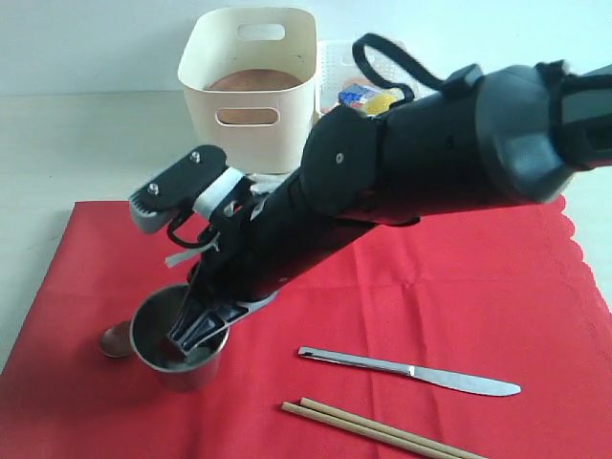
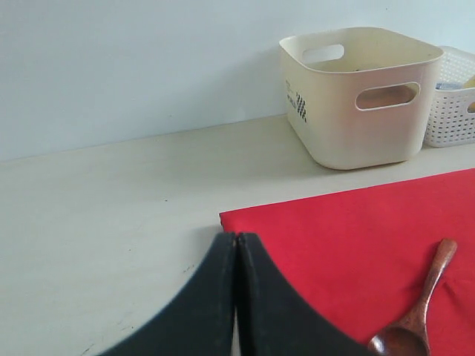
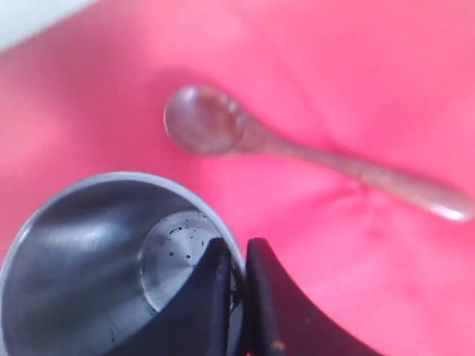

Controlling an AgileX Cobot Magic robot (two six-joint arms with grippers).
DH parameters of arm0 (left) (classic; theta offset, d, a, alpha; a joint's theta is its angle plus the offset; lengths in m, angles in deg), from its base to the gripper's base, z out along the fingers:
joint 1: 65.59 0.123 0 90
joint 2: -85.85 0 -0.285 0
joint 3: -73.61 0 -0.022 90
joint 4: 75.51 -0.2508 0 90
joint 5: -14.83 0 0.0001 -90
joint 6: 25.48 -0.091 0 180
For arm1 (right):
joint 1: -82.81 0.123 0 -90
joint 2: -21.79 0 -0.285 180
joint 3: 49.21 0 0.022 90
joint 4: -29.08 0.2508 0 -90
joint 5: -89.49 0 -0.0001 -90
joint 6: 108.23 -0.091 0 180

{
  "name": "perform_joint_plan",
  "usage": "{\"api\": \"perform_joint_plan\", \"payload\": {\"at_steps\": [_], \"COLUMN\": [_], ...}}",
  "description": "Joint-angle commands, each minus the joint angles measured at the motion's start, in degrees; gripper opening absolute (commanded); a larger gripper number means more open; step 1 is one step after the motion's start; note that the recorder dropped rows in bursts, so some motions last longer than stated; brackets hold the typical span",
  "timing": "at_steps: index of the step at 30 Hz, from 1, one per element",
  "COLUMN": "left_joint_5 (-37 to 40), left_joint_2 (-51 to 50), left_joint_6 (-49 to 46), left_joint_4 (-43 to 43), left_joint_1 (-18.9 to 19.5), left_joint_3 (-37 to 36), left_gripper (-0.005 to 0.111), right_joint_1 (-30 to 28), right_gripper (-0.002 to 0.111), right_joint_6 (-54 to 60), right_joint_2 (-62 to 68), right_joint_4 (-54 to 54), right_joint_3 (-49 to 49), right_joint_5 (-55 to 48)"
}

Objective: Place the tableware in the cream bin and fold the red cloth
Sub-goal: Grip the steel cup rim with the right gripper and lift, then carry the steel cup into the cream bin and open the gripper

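Note:
The steel cup (image 1: 182, 349) is held tilted just above the red cloth (image 1: 402, 306) near its front left. My right gripper (image 3: 239, 248) is shut on the cup's (image 3: 82, 259) wall, one finger inside and one outside. In the exterior view that gripper (image 1: 196, 335) reaches down into the cup. The dark brown spoon (image 3: 297, 152) lies on the cloth just beside the cup; its bowl (image 1: 115, 339) peeks out left of the cup. A silver knife (image 1: 411, 370) and tan chopsticks (image 1: 382, 432) lie at the front. The cream bin (image 1: 251, 81) stands behind the cloth with a brown plate (image 1: 251, 80) inside. My left gripper (image 2: 236, 241) is shut and empty, at the cloth's corner (image 2: 356, 237).
A white lattice basket (image 2: 453, 104) with toy food (image 1: 368, 96) stands right beside the cream bin (image 2: 360, 93). The pale tabletop (image 2: 111, 215) stretches left of the cloth. The right arm (image 1: 430, 153) crosses over the cloth's middle.

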Motion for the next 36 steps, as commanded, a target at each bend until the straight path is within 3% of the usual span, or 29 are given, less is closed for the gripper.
{"api": "perform_joint_plan", "payload": {"at_steps": [1, 10, 15, 27, 36], "left_joint_5": [-0.12, -0.12, -0.12, -0.12, -0.12], "left_joint_2": [0.38, 0.38, 0.38, 0.38, 0.38], "left_joint_6": [0.01, 0.01, 0.01, 0.01, 0.01], "left_joint_4": [0.00, 0.00, 0.00, 0.00, 0.00], "left_joint_1": [0.03, 0.03, 0.03, 0.03, 0.03], "left_joint_3": [-0.18, -0.18, -0.18, -0.18, -0.18], "left_gripper": [0.002, 0.002, 0.002, 0.002, 0.002], "right_joint_1": [-1.88, -11.91, -15.92, -16.79, -16.79], "right_gripper": [0.000, 0.000, 0.000, 0.000, 0.000], "right_joint_6": [-0.48, -0.48, -0.75, -0.75, -0.75], "right_joint_2": [-4.60, -7.66, -7.14, 5.77, 13.48], "right_joint_4": [-0.71, -1.73, -1.50, -1.59, -1.59], "right_joint_3": [3.32, 13.03, 15.74, 23.06, 27.38], "right_joint_5": [2.17, 6.90, 16.66, 36.51, 37.01]}}
